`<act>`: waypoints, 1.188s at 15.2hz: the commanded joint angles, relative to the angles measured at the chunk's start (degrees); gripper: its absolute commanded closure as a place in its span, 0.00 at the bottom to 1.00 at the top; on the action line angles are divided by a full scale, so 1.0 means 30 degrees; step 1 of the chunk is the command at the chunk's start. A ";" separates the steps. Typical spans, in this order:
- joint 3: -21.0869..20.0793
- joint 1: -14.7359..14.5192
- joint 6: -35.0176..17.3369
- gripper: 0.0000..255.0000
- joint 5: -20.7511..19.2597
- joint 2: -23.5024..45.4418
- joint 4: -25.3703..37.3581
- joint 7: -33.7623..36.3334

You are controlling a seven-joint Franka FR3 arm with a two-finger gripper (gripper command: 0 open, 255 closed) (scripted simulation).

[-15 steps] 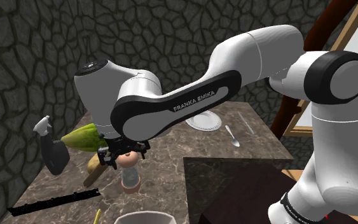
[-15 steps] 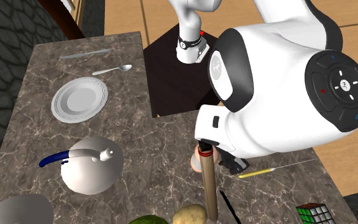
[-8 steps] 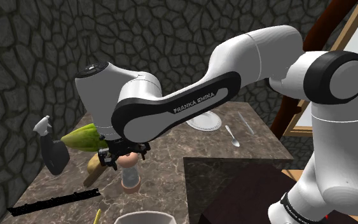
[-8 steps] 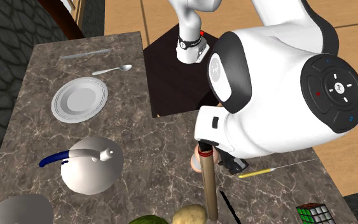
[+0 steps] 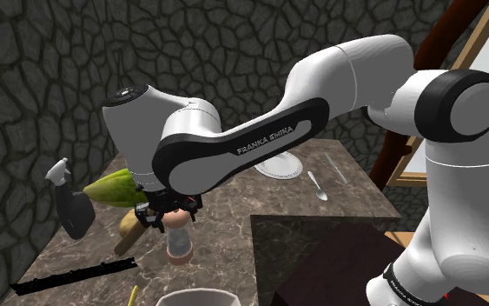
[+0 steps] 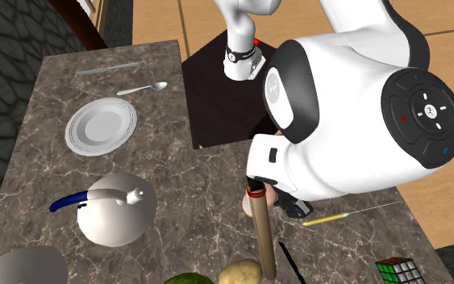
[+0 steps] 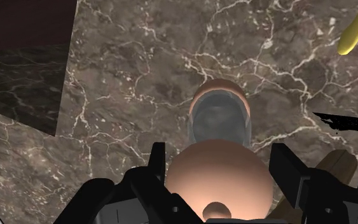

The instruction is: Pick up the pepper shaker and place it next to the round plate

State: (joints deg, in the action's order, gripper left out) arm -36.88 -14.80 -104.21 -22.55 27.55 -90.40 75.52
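The pepper shaker [image 5: 179, 242] is a pinkish upright piece with a grey glassy middle and a round top, standing on the marble table [image 5: 225, 226]. My black gripper [image 5: 171, 211] has come down over it from above. In the wrist view my gripper [image 7: 220, 159] has the shaker's round top [image 7: 220, 175] clasped, one finger against each side. In the second exterior view the arm covers most of the shaker [image 6: 247, 205]. The round white plate [image 6: 101, 126] lies far off toward the table's other end, and it also appears behind the arm [image 5: 279, 165].
A grey kettle [image 6: 120, 208] with a blue handle sits between shaker and plate. A wooden rod [image 6: 264, 242], a yellow pencil [image 6: 330, 219] and a puzzle cube [image 6: 397, 271] lie close to the shaker. A spoon [image 6: 142, 89] and a knife [image 6: 108, 68] lie beyond the plate. The dark stand [image 6: 217, 89] borders the table.
The fingers are about as far apart as before, at the shaker's top. The hand has sunk slightly; the shaker stands where it was.
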 commanded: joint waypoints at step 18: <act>-0.0329 -0.0282 0.3624 1.00 0.0624 -0.0733 0.3150 -0.0779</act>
State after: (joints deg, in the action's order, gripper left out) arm -37.83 -15.62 -94.01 -20.76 25.46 -81.55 73.35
